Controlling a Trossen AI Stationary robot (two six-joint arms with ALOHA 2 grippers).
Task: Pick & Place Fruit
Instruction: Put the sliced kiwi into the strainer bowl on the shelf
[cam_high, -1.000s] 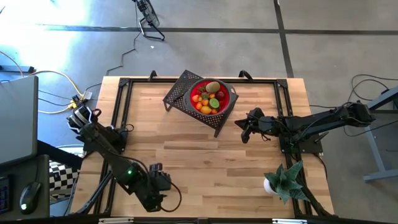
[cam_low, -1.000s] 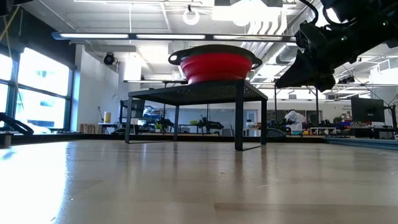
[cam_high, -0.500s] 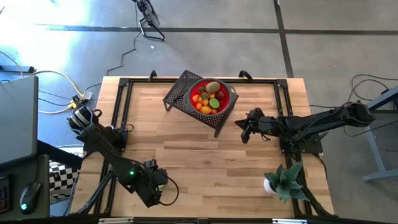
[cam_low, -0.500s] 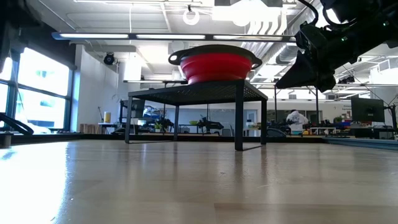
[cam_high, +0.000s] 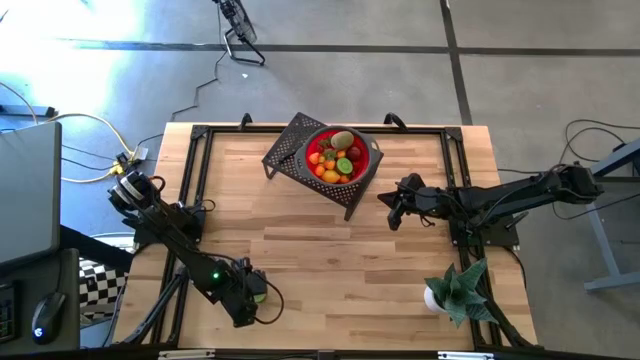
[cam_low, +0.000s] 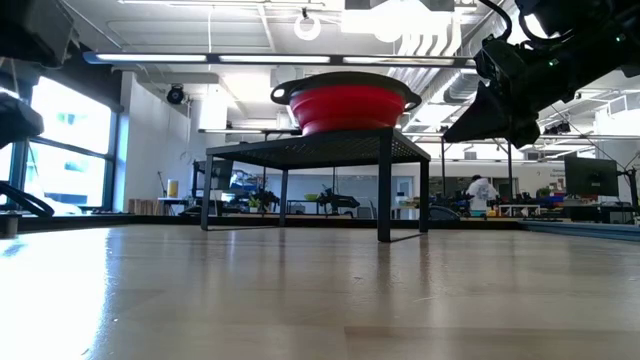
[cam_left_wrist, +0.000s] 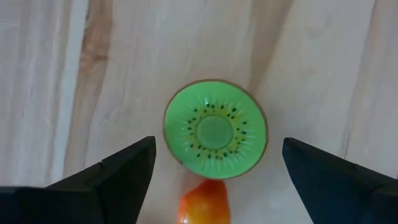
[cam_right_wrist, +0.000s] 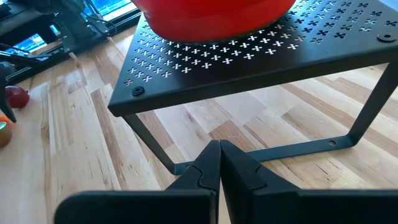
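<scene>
Half a kiwi (cam_left_wrist: 215, 129) lies cut face up on the wooden table, with an orange-red fruit (cam_left_wrist: 204, 204) right beside it. My left gripper (cam_left_wrist: 218, 143) hangs open above them near the table's front left (cam_high: 252, 290), one finger on each side of the kiwi, touching neither fruit. Several fruits (cam_high: 338, 155) fill the red bowl (cam_high: 372, 150), which sits on a black perforated stand (cam_high: 290, 150) at the far middle. My right gripper (cam_high: 390, 212) is shut and hovers right of the stand, holding nothing.
A spiky green plant in a white pot (cam_high: 455, 290) stands at the front right corner. A red fruit (cam_right_wrist: 15, 96) lies on the table left of the stand in the right wrist view. Black frame rails (cam_high: 190, 190) run along the table's sides.
My left gripper has come down toward the table near the front left, and its dark body now shows at the top left of the low view. The right arm, the bowl and the stand have kept still.
</scene>
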